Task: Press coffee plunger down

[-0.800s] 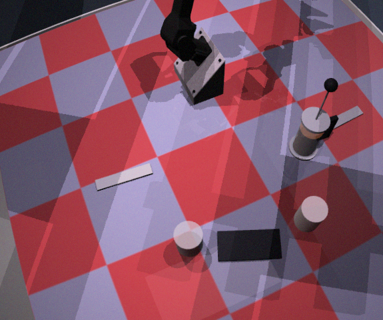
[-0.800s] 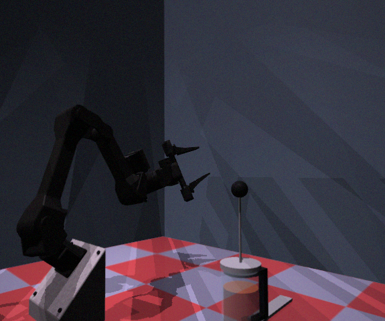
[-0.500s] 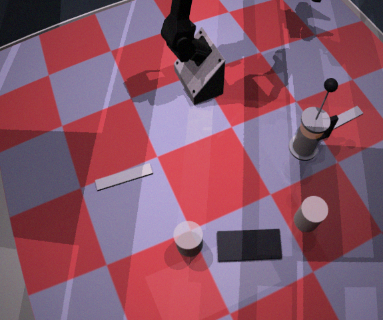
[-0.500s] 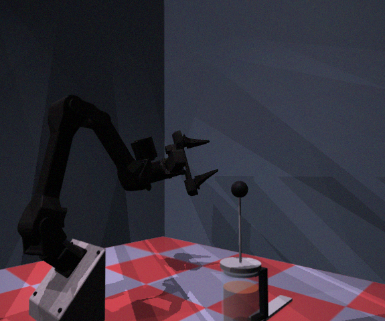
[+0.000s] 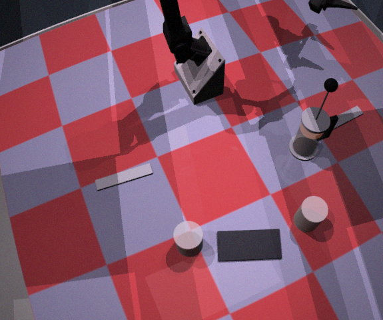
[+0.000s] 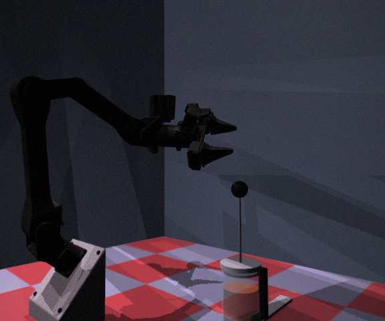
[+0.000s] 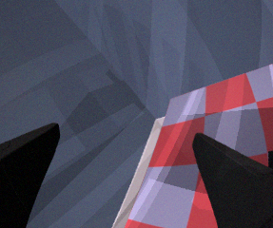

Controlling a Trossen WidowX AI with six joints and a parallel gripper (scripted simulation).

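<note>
While fingers [image 6: 232, 128] gape: one press [image 5: 309, 135], two cylinders [image 5: 188, 238].

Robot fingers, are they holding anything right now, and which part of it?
Nothing is held. The gripper is open, its fingers spread in the air off to the side of the plunger knob, not touching it.
</note>
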